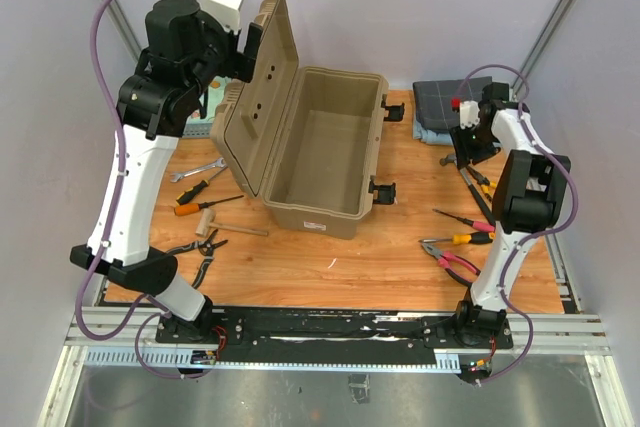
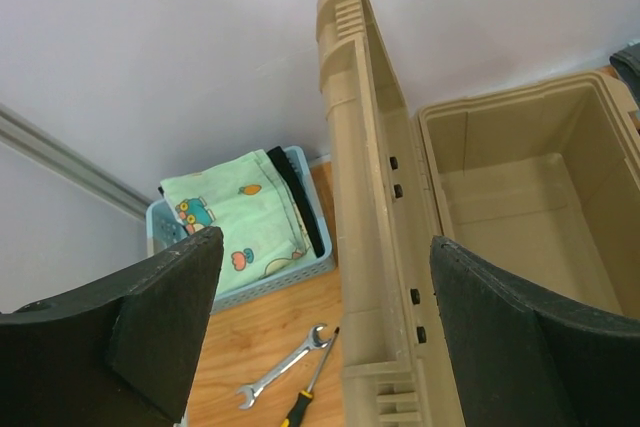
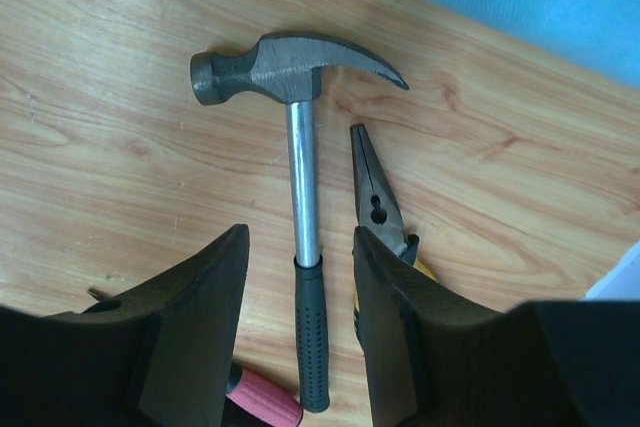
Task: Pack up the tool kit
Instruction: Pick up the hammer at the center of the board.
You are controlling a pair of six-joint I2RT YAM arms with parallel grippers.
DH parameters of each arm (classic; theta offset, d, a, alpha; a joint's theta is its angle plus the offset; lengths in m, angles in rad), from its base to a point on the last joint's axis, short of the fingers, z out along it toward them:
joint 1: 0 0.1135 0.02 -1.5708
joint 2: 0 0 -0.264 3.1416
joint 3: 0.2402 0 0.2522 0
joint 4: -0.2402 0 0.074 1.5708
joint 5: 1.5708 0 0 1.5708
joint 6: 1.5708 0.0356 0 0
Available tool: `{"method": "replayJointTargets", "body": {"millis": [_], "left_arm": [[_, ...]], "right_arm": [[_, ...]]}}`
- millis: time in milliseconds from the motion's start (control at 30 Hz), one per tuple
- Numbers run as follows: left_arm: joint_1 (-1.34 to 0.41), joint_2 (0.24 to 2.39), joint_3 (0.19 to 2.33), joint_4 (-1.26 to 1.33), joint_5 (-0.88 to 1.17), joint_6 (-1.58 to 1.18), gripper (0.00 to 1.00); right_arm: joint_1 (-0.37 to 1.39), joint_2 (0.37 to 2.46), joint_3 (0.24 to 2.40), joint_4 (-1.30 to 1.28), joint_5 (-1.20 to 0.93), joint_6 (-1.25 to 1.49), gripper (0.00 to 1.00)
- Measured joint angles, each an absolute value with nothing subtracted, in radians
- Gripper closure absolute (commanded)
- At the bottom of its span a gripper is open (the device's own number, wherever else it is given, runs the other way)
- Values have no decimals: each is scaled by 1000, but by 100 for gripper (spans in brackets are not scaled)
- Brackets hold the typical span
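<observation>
Top external view: takes in the whole tabletop (image 1: 330,272) at once. Shows one tan toolbox (image 1: 325,152) near the middle, lid (image 1: 262,97) raised and tilted to the left, two black latches (image 1: 383,190) on the right wall. Counts five loose tools left of the box: one wrench (image 1: 205,169), two screwdrivers (image 1: 195,191), one wooden-handled hammer (image 1: 235,228), one pair of black pliers (image 1: 205,247). Counts, right of the box, one steel hammer (image 1: 447,160), two further screwdrivers and one pair of red-handled pliers (image 1: 452,263), with others partly hidden under the right arm. Places a folded dark grey cloth (image 1: 450,102) at the far right corner.

Left wrist view: adds what the arm largely hides from above, a blue mesh basket (image 2: 290,282) holding patterned cloth (image 2: 240,212), beyond the lid. Puts the left fingers (image 2: 165,332) spread wide to either side of the lid's upper edge, clamping nothing; cannot tell whether the right-hand one touches it. Looks down into the box's tub too.

Right wrist view: alone resolves the steel hammer's claw head, bright shaft and black grip, plus needle-nose pliers (image 3: 378,197) just beside it and a red handle tip (image 3: 265,402) at the bottom edge. Sets the right fingers (image 3: 190,337) parted astride the grip, a gap on each side, holding nothing
</observation>
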State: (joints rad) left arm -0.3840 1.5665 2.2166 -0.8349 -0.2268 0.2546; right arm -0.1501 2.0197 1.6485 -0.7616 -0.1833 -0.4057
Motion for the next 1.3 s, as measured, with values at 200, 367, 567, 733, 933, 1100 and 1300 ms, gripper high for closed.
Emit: {"method": "replayJointTargets", "body": {"millis": [200, 367, 567, 733, 933, 1100, 1300], "left_arm": [[-384, 1563, 2173, -820, -218, 258, 12], [-384, 1562, 2152, -817, -207, 261, 13], [-384, 1562, 2148, -812, -196, 261, 13], [-384, 1559, 2137, -809, -186, 261, 13], [-384, 1559, 2133, -809, -178, 261, 13], [-384, 1559, 2133, -809, -168, 260, 14], [-389, 1559, 2132, -809, -160, 260, 14]], "right_arm": [[-141, 2078, 1678, -768, -188, -423, 56], [-141, 2106, 1680, -768, -193, -428, 58], [-141, 2146, 1715, -777, -203, -429, 60], [-140, 2193, 1744, -778, -209, -429, 61], [-140, 2215, 1773, -788, -211, -435, 87], [-136, 2233, 1807, -820, -216, -443, 99], [-121, 2215, 1800, -846, -218, -445, 99]]}}
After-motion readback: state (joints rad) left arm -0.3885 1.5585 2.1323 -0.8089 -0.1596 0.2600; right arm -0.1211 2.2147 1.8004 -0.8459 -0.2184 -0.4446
